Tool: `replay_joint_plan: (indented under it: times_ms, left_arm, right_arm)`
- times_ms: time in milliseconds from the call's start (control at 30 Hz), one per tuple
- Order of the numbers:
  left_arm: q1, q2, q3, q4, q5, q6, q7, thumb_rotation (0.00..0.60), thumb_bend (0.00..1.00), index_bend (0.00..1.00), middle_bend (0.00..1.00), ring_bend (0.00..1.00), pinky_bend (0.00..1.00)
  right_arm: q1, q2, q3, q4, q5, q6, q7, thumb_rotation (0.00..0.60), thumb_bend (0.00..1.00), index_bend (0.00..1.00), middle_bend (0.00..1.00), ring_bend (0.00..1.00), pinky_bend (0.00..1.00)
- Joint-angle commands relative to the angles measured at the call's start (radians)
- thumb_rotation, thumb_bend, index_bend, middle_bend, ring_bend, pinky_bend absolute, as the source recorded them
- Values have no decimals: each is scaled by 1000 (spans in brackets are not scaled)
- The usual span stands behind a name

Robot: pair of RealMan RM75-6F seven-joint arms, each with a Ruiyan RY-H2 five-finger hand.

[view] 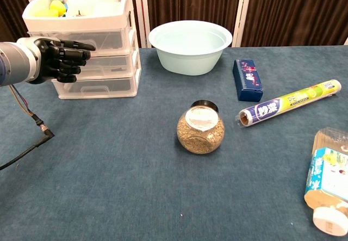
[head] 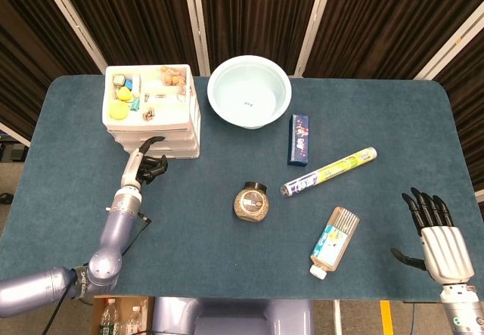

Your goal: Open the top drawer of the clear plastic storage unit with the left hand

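Observation:
The clear plastic storage unit [head: 178, 143] [view: 117, 86] stands at the table's far left, with an open white tray of small items on top. Its top drawer [view: 111, 38] looks closed. My left hand [head: 144, 165] [view: 58, 59] hovers right in front of the drawers, most fingers curled in and one stretched toward the top drawer's front. I cannot tell whether that finger touches it. My right hand [head: 439, 235] hovers over the table's near right corner, fingers spread, holding nothing.
A pale bowl [head: 249, 91] stands beside the unit. A blue box [head: 299, 139], a foil roll [head: 330, 171], a lidded jar [head: 251, 202] and a lying bottle [head: 335, 242] are scattered over the middle and right. A cable [view: 32, 124] trails from my left wrist.

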Motion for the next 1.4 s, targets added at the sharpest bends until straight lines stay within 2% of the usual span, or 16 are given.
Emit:
replay_joint_plan:
  times_ms: [33,367,833,1000,1133,1300,1400]
  left_arm:
    - [-4,-3,-6,15,-22,-14,-2,600,604,227,995,942,943]
    - [3,-5,1,14,-21,-27,-13,600,605,299,996,943,942]
    - [112,69,58,-107,66,-20,-73,600,604,301,996,943,943]
    - [164,100,105,-130,173,-5,-89,600,603,246,996,943,943]
    - [188,123,168,-127,322,31,-49,600,603,233,997,942,942]
    - [188,142,279,-111,555,150,148,600,605,242,1000,945,943]
    - [181,152,307,-134,632,206,257,600,604,250,1000,950,943]
  right_arm:
    - [0,-1,0,0,-1,0,-2,600,67,0,0,0,0]
    - [1,-1,1,0,5,-4,2,600,68,0,0,0,0]
    - [0,-3,-1,-2,3,-2,-6,600,68,0,0,0,0]
    - [0,-4,-1,-2,5,-4,-8,600,68,0,0,0,0]
    - [0,-5,-2,-3,5,-4,-12,600,68,0,0,0,0]
    - [1,-7,-1,-2,6,-5,-16,600,68,0,0,0,0]
    - [1,-7,-1,-2,7,-6,-16,600,68,0,0,0,0]
